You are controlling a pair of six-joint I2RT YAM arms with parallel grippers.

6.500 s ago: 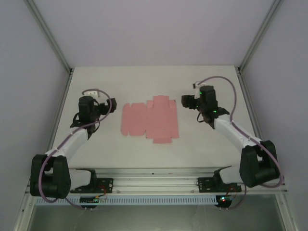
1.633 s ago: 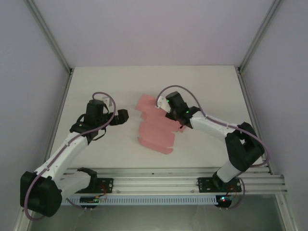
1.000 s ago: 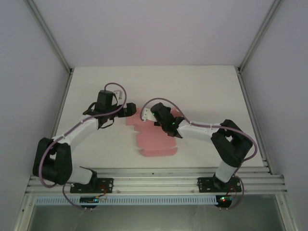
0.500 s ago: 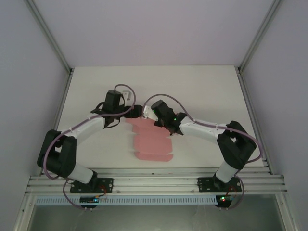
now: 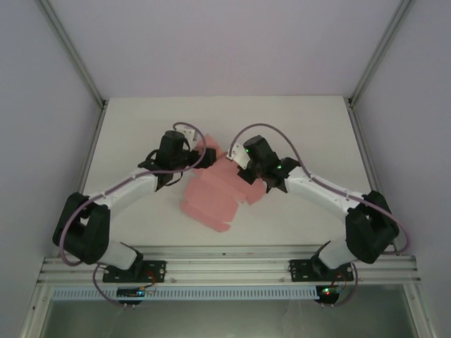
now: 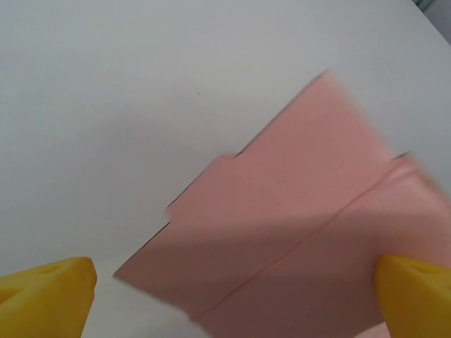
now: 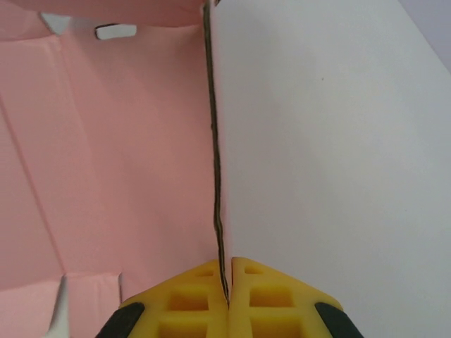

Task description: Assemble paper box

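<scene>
Pink, thin and matte, the cut-out paper box [image 5: 208, 198] lies mostly flat on the white desk [image 5: 141, 120], between the two arms. Its nearest corner points toward the arm bases and its creased panels spread away toward the middle of the desk.

Farther back, on the sheet's right side, the right end effector [image 5: 238, 162] is clenched on the card. From the right wrist, its yellow fingertips [image 7: 201, 278] meet on the thin edge of a panel [image 7: 120, 155] seen edge-on, with pink to one side and bare desk [image 7: 338, 141] to the other.

At the sheet's far left corner, the left end effector [image 5: 199, 156] is released, jaws spread wide. From its wrist, the yellow fingertips [image 6: 46, 296] sit at either lower corner. A creased flap [image 6: 296, 204] lies between and beyond them. Whether they touch the card cannot be told.
</scene>
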